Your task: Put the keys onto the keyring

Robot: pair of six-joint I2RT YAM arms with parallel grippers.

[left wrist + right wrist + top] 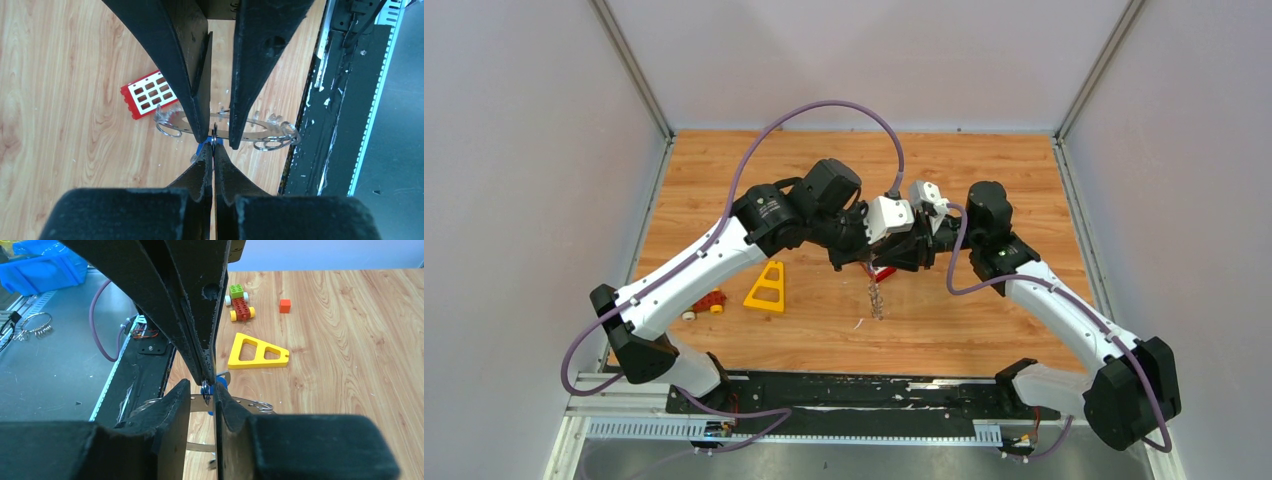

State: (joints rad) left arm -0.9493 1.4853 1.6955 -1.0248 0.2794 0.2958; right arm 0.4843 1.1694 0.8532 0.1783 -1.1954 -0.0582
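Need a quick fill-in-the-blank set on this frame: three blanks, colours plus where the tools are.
1. The triangular frame is ___.
2. The block with white squares is ___.
3. The left tool and right tool meet at the flat metal ___ hung with small rings.
Missing words: yellow; red; keyring.

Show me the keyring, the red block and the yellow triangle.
keyring (260, 131): left wrist view, flat metal band.
red block (150, 93): left wrist view, gridded face.
yellow triangle (233, 363): right wrist view, lower left corner.
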